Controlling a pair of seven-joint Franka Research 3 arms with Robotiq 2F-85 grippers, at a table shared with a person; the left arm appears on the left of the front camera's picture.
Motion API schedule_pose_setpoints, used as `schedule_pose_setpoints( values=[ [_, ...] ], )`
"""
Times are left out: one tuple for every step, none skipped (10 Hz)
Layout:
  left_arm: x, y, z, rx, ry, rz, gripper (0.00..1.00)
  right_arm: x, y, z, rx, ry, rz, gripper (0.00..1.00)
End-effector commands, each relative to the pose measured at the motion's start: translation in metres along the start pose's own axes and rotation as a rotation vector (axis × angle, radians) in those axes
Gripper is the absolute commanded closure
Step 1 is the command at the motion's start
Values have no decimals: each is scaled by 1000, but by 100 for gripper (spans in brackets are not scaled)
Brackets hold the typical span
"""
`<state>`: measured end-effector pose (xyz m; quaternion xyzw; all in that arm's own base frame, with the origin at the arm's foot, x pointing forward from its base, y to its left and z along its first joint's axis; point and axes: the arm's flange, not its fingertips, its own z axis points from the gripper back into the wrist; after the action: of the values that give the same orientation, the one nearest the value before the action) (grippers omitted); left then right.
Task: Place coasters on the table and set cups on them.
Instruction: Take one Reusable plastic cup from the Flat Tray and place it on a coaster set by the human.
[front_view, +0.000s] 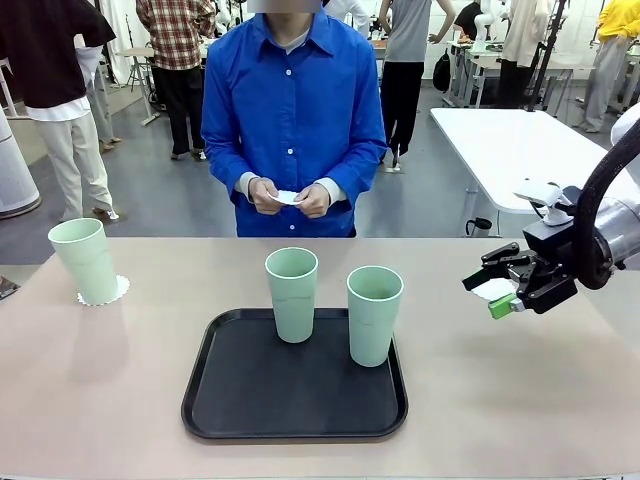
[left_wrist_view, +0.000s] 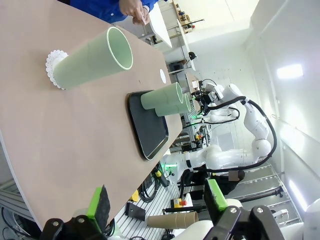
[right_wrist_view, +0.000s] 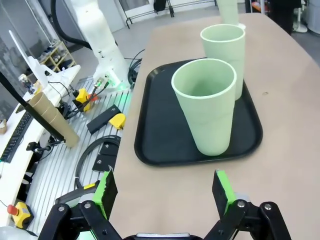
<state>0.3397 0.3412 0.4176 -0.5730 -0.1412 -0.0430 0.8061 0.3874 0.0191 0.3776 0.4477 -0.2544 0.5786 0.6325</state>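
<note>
One cup (front_view: 87, 258) stands on a coaster (front_view: 118, 292), two more on the tray (front_view: 250, 400).
The left gripper (left_wrist_view: 156, 197) and the right gripper (front_view: 490, 292) are both open, holding nothing.

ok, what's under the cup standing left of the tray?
A white lacy coaster lies flat on the table under that cup. Only its scalloped edge shows around the base; the middle is covered by the cup.

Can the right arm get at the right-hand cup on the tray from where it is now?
Probably yes. The right gripper is open and points at that cup, with just bare table and the low rim of the tray between them. The second cup stands behind, out of the way.
</note>
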Motion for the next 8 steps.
schedule_pose_setpoints(
  values=[
    [-2,-2,2,-7,4,-5,0,-1,-1,0,-10,5,0,0],
    [-2,-2,2,-7,4,-5,0,-6,-1,-10,3,-54,44,0],
    [-2,-2,2,-7,4,-5,0,-13,-6,-19,3,-80,70,0],
    [-2,-2,2,-7,4,-5,0,-18,-9,-25,-33,-89,99,0],
    [-2,-2,2,-7,4,-5,0,-23,-10,-28,-37,-100,90,0],
    [-2,-2,2,-7,4,-5,0,-29,-13,-31,-41,-142,100,0],
    [-2,-2,2,-7,4,-5,0,-37,-19,-36,-36,-178,100,0],
    [-2,-2,2,-7,4,-5,0,-43,-25,-41,-51,-191,112,0]
  ],
)
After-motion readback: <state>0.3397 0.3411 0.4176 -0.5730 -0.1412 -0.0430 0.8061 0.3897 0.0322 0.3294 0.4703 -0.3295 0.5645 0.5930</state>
